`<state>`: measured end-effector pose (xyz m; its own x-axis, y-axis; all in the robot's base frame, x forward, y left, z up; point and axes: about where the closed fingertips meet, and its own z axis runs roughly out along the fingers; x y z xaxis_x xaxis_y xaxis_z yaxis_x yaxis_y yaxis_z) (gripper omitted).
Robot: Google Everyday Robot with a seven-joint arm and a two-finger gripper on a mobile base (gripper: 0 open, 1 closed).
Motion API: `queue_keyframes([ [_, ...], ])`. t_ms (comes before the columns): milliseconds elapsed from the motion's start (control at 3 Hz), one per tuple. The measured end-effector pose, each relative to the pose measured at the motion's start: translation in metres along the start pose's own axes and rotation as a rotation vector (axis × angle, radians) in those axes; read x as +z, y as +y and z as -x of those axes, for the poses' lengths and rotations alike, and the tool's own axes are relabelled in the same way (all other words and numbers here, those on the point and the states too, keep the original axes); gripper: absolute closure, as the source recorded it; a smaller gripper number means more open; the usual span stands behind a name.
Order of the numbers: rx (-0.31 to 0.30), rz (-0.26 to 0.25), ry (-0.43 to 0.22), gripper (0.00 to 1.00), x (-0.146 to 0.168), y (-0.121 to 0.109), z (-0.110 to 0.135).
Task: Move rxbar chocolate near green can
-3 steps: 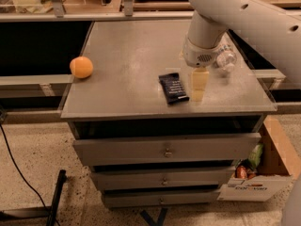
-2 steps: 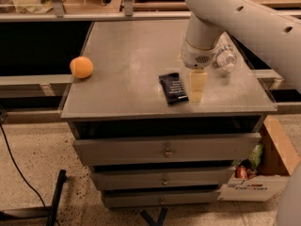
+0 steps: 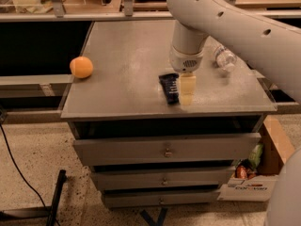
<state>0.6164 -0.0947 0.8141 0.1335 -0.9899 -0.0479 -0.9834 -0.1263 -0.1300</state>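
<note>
The rxbar chocolate [image 3: 169, 88], a flat bar in a dark wrapper, lies near the front edge of the grey table top [image 3: 122, 55], right of centre. My gripper [image 3: 187, 91] hangs from the white arm [image 3: 188, 41], points down and stands right beside the bar's right edge, touching or almost touching it. No green can is in view.
An orange [image 3: 81, 67] sits at the table's left edge. A clear plastic bottle [image 3: 224, 58] lies at the right, behind the arm. Drawers [image 3: 164, 150] are under the top. A cardboard box with packets [image 3: 254, 166] stands on the floor at the right.
My gripper has moved a little left and toward the front edge, closer to the bar's right side. The bar, the orange and the bottle have stayed in place.
</note>
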Motion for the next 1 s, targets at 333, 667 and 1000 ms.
queue_keyframes([
  [333,0.001,0.0,-0.002,0.0,0.0006,-0.0003,0.0001],
  [667,0.001,0.004,-0.007,0.08,0.0035,-0.0007,0.0007],
  [1000,-0.001,0.006,-0.01,0.12,0.0054,-0.0004,0.002],
])
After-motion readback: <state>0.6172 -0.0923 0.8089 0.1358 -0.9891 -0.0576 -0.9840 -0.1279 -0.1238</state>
